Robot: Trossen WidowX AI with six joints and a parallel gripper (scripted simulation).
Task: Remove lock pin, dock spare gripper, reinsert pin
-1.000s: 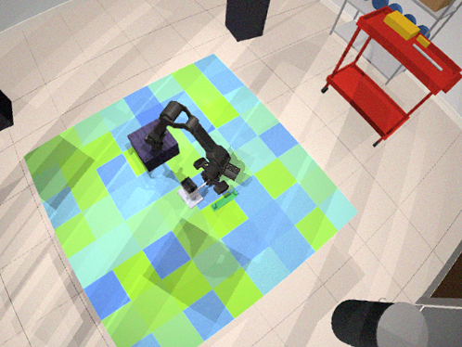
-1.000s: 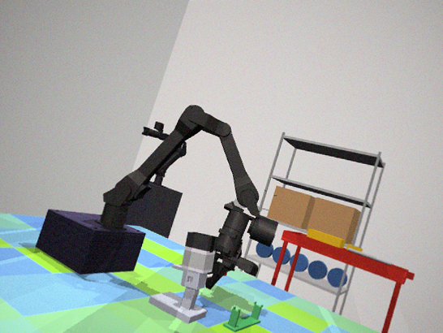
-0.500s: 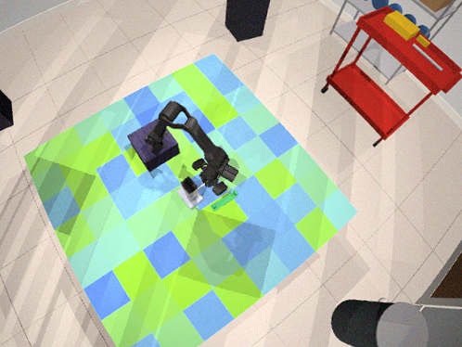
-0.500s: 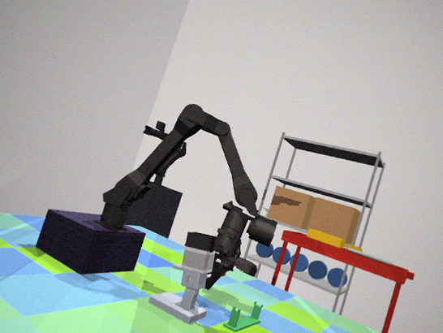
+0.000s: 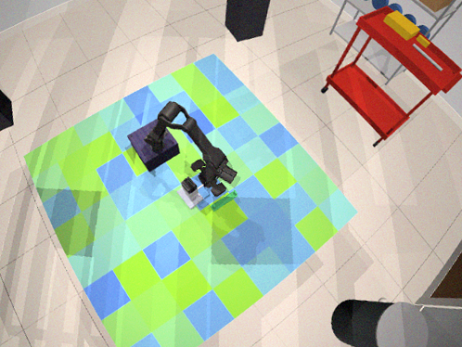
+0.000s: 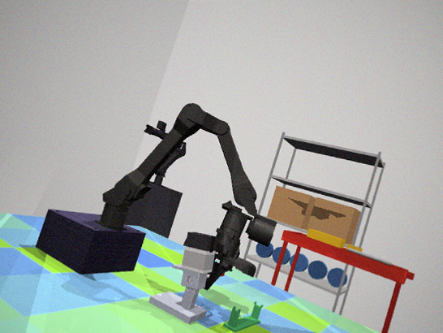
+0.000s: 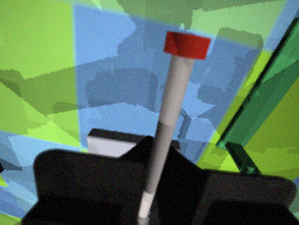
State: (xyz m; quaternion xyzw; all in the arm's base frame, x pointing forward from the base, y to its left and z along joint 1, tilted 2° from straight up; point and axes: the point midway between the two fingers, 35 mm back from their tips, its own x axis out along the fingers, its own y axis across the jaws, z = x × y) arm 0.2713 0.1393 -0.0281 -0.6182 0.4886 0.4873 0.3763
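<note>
My gripper (image 6: 209, 285) (image 7: 152, 141) is shut on the lock pin (image 7: 175, 95), a pale shaft with a red head, beside the mount. The red head points away from the fingers at the top of the wrist view. The pin's far end is cut off there, so I cannot tell whether its tip is in the socket. The mount (image 5: 187, 197) (image 6: 164, 301) has a pale base and a post, with a small round hole in the socket (image 6: 197, 282). The spare gripper (image 5: 189, 184) (image 6: 199, 259), pale with a dark top, stands upright on the socket. Its spigot is hidden.
A green two-post stand (image 5: 223, 201) (image 6: 243, 322) (image 7: 266, 92) stands empty near the mount. The arm's dark purple base block (image 5: 151, 146) (image 6: 87, 248) is behind. A red cart (image 5: 368, 101) (image 6: 371, 262) and a metal shelf stand farther off.
</note>
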